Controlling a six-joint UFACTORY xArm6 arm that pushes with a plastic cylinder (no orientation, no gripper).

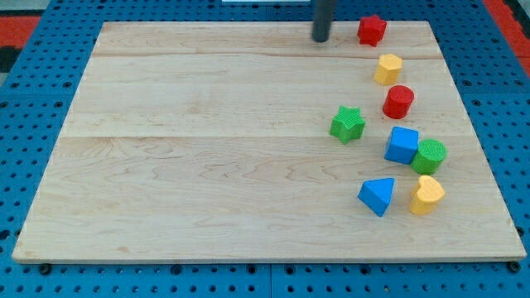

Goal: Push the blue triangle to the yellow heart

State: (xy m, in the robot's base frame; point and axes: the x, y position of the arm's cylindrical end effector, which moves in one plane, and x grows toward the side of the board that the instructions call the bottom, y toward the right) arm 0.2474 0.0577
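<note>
Wooden board (207,149): my tip (320,39) at top, rod cut off; blue triangle (378,196) beside yellow heart (427,195).

Taking the green star (348,124) as the landmark on the wooden board (207,149): a red cylinder (398,101) sits just to its upper right, with a yellow block (387,69) above that and a red star (372,30) higher still near the board's top edge. To the star's lower right lies a blue cube (402,145), with a green cylinder (430,156) touching its right side.
</note>
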